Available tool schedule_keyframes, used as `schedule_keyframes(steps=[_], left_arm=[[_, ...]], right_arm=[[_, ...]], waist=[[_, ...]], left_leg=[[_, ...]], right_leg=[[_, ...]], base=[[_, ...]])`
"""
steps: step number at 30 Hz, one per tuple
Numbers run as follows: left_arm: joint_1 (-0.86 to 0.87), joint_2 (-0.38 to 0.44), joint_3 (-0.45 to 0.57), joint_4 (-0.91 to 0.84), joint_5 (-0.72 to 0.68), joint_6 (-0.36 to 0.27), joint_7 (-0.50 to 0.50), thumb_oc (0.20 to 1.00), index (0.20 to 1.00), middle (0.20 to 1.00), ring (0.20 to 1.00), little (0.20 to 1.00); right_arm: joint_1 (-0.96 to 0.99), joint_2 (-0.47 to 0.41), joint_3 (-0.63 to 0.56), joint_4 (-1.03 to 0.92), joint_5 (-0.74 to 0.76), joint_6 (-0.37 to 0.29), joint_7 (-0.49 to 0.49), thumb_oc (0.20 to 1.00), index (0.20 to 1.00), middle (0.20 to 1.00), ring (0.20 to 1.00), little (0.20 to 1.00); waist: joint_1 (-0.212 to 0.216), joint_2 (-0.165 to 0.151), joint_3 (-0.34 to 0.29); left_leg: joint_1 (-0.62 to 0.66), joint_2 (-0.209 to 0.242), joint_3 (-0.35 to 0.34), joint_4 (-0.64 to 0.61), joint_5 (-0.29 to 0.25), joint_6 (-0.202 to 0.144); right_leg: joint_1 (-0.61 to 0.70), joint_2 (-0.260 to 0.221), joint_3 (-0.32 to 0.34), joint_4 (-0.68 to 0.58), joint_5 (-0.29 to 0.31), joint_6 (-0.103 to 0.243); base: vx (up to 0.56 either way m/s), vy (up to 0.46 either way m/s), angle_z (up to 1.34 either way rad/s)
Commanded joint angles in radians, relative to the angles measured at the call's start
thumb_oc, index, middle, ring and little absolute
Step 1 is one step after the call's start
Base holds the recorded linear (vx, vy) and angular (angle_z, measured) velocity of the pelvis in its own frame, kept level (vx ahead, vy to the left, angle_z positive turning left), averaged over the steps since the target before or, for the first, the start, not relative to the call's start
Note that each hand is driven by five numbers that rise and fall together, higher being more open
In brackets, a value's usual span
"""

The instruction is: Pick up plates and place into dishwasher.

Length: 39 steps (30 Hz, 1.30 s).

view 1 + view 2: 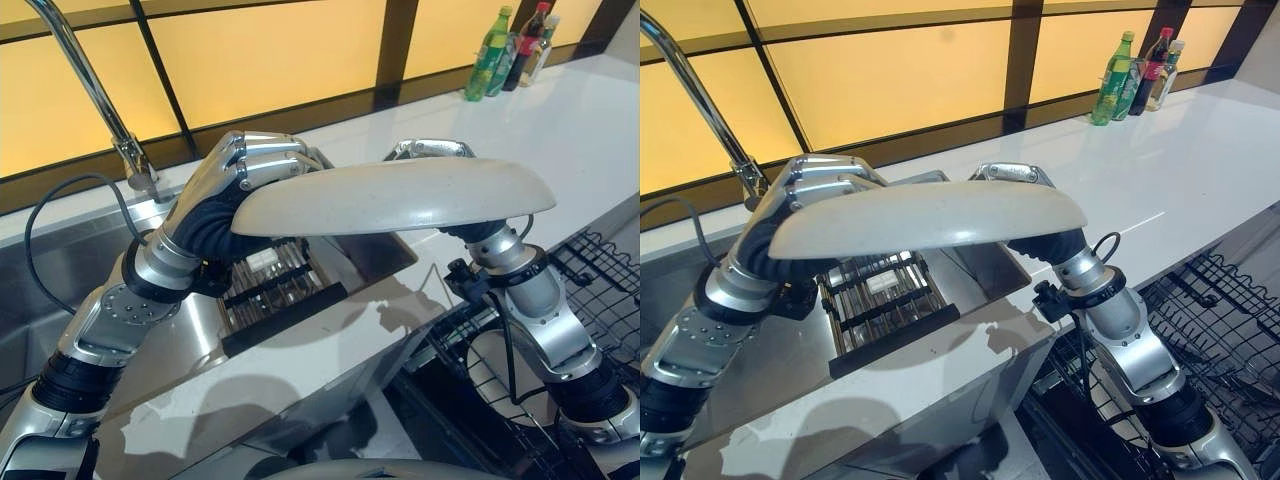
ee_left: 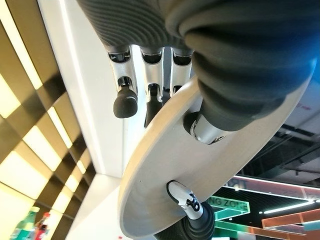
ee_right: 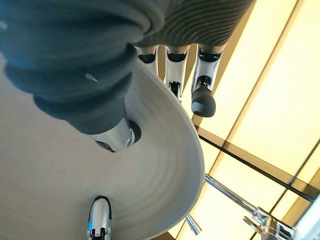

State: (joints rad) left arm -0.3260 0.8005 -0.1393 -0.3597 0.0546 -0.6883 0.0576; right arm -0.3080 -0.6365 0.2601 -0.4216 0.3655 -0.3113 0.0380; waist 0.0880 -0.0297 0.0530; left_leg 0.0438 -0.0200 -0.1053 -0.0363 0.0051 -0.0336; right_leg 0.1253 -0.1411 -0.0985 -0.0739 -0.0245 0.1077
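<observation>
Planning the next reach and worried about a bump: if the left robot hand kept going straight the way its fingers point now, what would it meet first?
Probably the right robot hand, which grips the plate on the opposite rim. The left robot hand points across the plate toward it; depth is hard to judge.

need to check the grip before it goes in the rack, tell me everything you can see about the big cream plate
The large round cream plate, matte and faintly speckled like ceramic, is held steeply tilted in the air above the steel sink, its underside up in the head views. The left hand grips one edge and the right hand the opposite edge, fingers curled over the rim and thumbs pressing the other face. It looks whole and clean, and touches nothing else.
</observation>
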Motion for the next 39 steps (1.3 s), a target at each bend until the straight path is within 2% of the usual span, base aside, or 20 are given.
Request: schedule_keyframes(steps=[1,2,3,4,7,11,18,25,28,32,39], left_arm=[[0.030,-0.020,-0.062,-0.009,-0.102,0.097,-0.070,0.200,0.200,0.200,0.200,0.200],[0.052,-0.037,-0.046,0.003,-0.151,0.154,-0.071,0.200,0.200,0.200,0.200,0.200],[0.070,-0.057,-0.033,0.017,-0.190,0.187,-0.078,0.319,0.319,0.319,0.319,0.319],[0.113,-0.096,-0.008,0.037,-0.211,0.220,-0.099,1.000,1.000,1.000,1.000,1.000],[0.171,-0.164,0.039,0.063,-0.254,0.293,-0.042,1.000,1.000,1.000,1.000,1.000],[0.195,-0.213,0.108,0.094,-0.302,0.341,0.027,1.000,1.000,1.000,1.000,1.000],[0.227,-0.247,0.201,0.100,-0.293,0.353,0.083,1.000,1.000,1.000,1.000,1.000],[0.246,-0.255,0.229,0.116,-0.295,0.336,0.100,1.000,1.000,1.000,1.000,1.000],[0.262,-0.256,0.261,0.127,-0.299,0.319,0.120,1.000,1.000,1.000,1.000,1.000],[0.321,-0.257,0.351,0.131,-0.312,0.309,0.128,1.000,1.000,1.000,1.000,1.000],[0.395,-0.251,0.471,0.132,-0.339,0.326,0.130,1.000,1.000,1.000,1.000,1.000]], right_arm=[[0.000,0.035,-0.047,-0.082,0.058,-0.079,-0.036,0.200,0.200,0.200,0.200,0.200],[0.007,0.042,-0.054,-0.077,0.043,-0.074,-0.055,0.200,0.200,0.200,0.200,0.200],[0.016,0.051,-0.060,-0.073,0.030,-0.074,-0.062,0.200,0.200,0.200,0.200,0.200],[0.038,0.070,-0.074,-0.071,0.011,-0.074,-0.063,0.200,0.200,0.200,0.200,0.200],[0.071,0.087,-0.111,-0.067,-0.012,-0.064,-0.078,0.200,0.200,0.200,0.200,0.200],[0.098,0.091,-0.165,-0.060,-0.027,-0.055,-0.080,0.200,0.200,0.200,0.200,0.200],[0.150,0.094,-0.228,-0.047,-0.041,-0.053,-0.095,0.200,0.200,0.200,0.200,0.200],[0.192,0.084,-0.269,-0.025,-0.102,-0.044,-0.147,0.200,0.200,0.200,0.200,0.200],[0.231,0.070,-0.310,0.015,-0.202,-0.021,-0.233,0.200,0.200,0.200,0.200,0.200],[0.318,0.047,-0.409,0.076,-0.312,0.048,-0.322,0.200,0.200,0.200,0.200,0.200],[0.423,0.041,-0.541,0.200,-0.353,0.127,-0.411,0.200,0.200,0.200,0.200,0.200]], waist=[[-0.005,0.021,-0.091],[-0.004,0.022,-0.091],[-0.003,0.022,-0.091],[-0.003,0.023,-0.089],[-0.005,0.024,-0.087],[-0.010,0.022,-0.089],[-0.023,0.022,-0.087],[-0.035,0.023,-0.087],[-0.043,0.023,-0.086],[-0.065,0.021,-0.079],[-0.087,0.018,-0.051]], left_leg=[[-0.025,0.056,0.019,-0.009,-0.021,-0.018],[-0.025,0.058,0.019,-0.011,-0.019,-0.019],[-0.024,0.060,0.021,-0.012,-0.019,-0.019],[-0.026,0.061,0.023,-0.012,-0.018,-0.020],[-0.025,0.068,0.028,-0.018,-0.012,-0.024],[-0.032,0.073,0.032,-0.018,-0.006,-0.028],[-0.036,0.077,0.038,-0.018,-0.002,-0.034],[-0.030,0.077,0.047,-0.017,-0.006,-0.034],[-0.027,0.072,0.052,-0.010,-0.014,-0.030],[-0.024,0.061,0.067,0.012,-0.033,-0.021],[-0.012,0.027,0.074,0.039,-0.070,0.011]], right_leg=[[-0.059,-0.002,-0.024,0.131,-0.066,0.020],[-0.057,0.000,-0.022,0.127,-0.066,0.018],[-0.056,0.001,-0.022,0.125,-0.066,0.017],[-0.055,0.004,-0.018,0.121,-0.065,0.016],[-0.054,0.010,-0.013,0.115,-0.063,0.013],[-0.058,0.014,-0.011,0.114,-0.062,0.009],[-0.067,0.016,-0.003,0.118,-0.062,0.003],[-0.070,0.014,0.006,0.122,-0.061,0.003],[-0.073,0.012,0.016,0.128,-0.061,0.006],[-0.083,0.002,0.037,0.139,-0.059,0.013],[-0.114,-0.032,0.075,0.176,-0.050,0.043]], base=[[-0.01,-0.038,-0.08],[-0.02,-0.040,-0.12],[-0.02,-0.031,-0.14],[-0.02,-0.026,-0.11],[-0.01,-0.021,-0.08],[-0.01,-0.014,-0.05],[-0.01,0.001,-0.05],[0.02,0.014,-0.05],[0.06,0.037,-0.08],[0.07,0.060,-0.09],[0.08,0.094,-0.15]])
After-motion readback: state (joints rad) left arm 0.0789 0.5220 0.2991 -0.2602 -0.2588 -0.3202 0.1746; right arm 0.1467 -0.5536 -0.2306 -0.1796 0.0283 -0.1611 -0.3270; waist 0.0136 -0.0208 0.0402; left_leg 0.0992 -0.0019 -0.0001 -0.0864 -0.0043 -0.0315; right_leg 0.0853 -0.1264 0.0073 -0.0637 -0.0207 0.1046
